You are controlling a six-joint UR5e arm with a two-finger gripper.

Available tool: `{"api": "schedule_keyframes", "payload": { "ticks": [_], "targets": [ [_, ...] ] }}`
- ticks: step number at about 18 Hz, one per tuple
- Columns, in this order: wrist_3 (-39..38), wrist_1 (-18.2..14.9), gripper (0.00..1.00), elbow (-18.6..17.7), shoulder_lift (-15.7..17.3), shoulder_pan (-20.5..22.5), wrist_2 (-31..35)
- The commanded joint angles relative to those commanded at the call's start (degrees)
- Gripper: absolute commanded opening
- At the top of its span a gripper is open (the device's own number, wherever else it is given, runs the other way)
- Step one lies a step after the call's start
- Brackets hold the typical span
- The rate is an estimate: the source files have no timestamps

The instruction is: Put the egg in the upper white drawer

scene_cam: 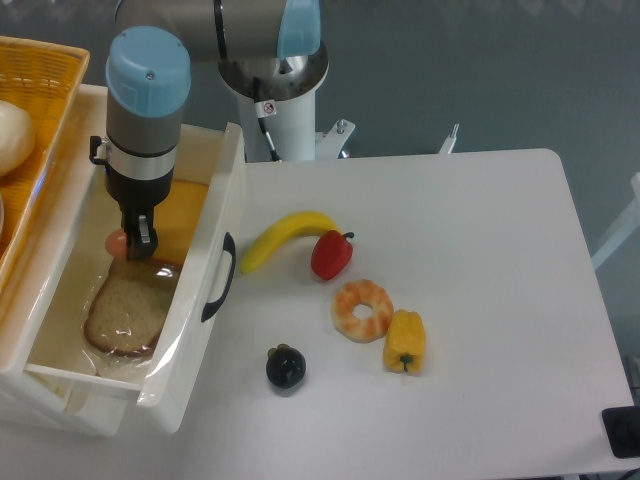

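We are seeing the gripper (140,240) reaching down inside the upper white drawer (205,260) at left of frame, jaws closed on the egg (117,242) above the bread slice (125,308), so we are judging only release and withdrawal left.

A deep white plastic drawer (190,330) with a curved black handle is showing glossy, smooth walls, beside an orange-yellow woven basket (40,120) looking rough. A small salmon-pink egg (116,241) is appearing smooth, and the white table (480,300) is looking matt.
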Motion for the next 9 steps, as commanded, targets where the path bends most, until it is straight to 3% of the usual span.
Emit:
{"api": "schedule_keyframes", "payload": {
  "ticks": [9],
  "targets": [
    [-0.2,0.0,0.47,0.0,-0.4,-0.4,0.5]
  ]
}}
